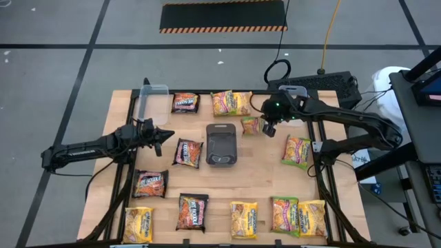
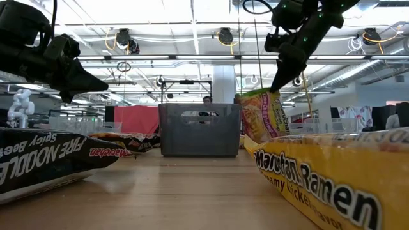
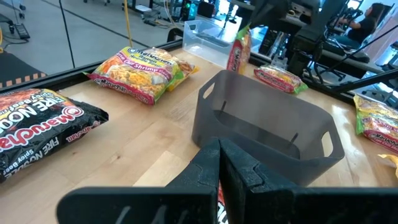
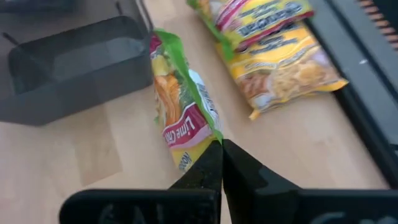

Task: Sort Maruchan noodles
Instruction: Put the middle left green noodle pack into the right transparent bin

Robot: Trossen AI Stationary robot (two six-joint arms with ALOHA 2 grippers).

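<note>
Several Maruchan noodle packets lie flat around the wooden table, dark ones such as (image 1: pixel 187 152) on the left, yellow ones such as (image 1: pixel 243 219) along the near edge. My right gripper (image 1: pixel 267 128) hangs over the table just right of the dark grey tray (image 1: pixel 221 145), shut on a green-edged packet (image 4: pixel 177 102), also seen as a packet (image 2: pixel 263 115) in the low view. My left gripper (image 1: pixel 169 134) waits shut and empty left of the tray, its fingers (image 3: pixel 219 149) pointing at the tray (image 3: pixel 267 124). My right gripper pinches the green-edged packet by its top corner (image 4: pixel 210 140) between the two fingertips, coming slanting from above. The packet hangs upright below the fingers (image 2: pixel 276 83). Whether its lower end (image 2: pixel 259 137) is clear of the table, I cannot tell.
One clear plastic tub (image 1: pixel 153 95) stands at the far left corner and another tub (image 1: pixel 293 90) at the far right. A green-edged packet (image 1: pixel 298 151) lies right of the tray, two more packets (image 1: pixel 231 102) at the far edge. Bare wood (image 1: pixel 262 176) shows near the tray.
</note>
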